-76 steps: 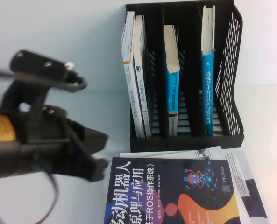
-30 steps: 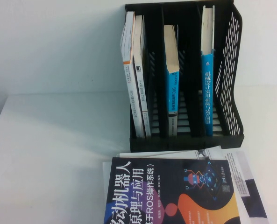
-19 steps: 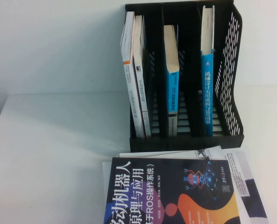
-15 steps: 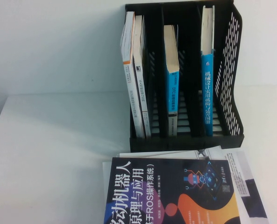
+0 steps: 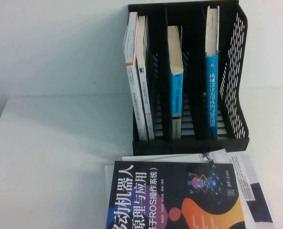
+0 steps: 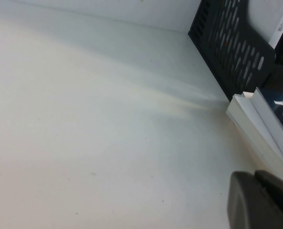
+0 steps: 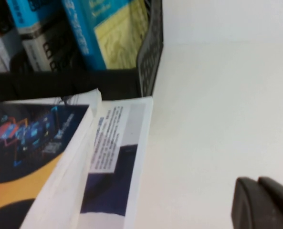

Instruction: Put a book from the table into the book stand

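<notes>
The black book stand [image 5: 236, 71] stands at the back of the white table [image 5: 60, 143]. The book [image 5: 143, 90], with a white spine and a small black mark, stands upright in the stand's left slot beside another white book [image 5: 130, 71]. Neither gripper shows in the high view. In the left wrist view my left gripper [image 6: 260, 200] is shut and empty, low over the table to the left of the stand [image 6: 232, 52]. In the right wrist view my right gripper [image 7: 263, 202] is shut and empty over the table to the right of the stand [image 7: 151, 52].
Blue-spined books stand in the middle slot [image 5: 175, 90] and the right slot [image 5: 212, 90]. A dark navy book with orange shapes [image 5: 179, 195] lies on a stack of white books in front of the stand; it also shows in the right wrist view [image 7: 31, 143].
The left arm, which filled the left of the high view 2.5 s ago, has left that view. Nothing has changed over the last second.
</notes>
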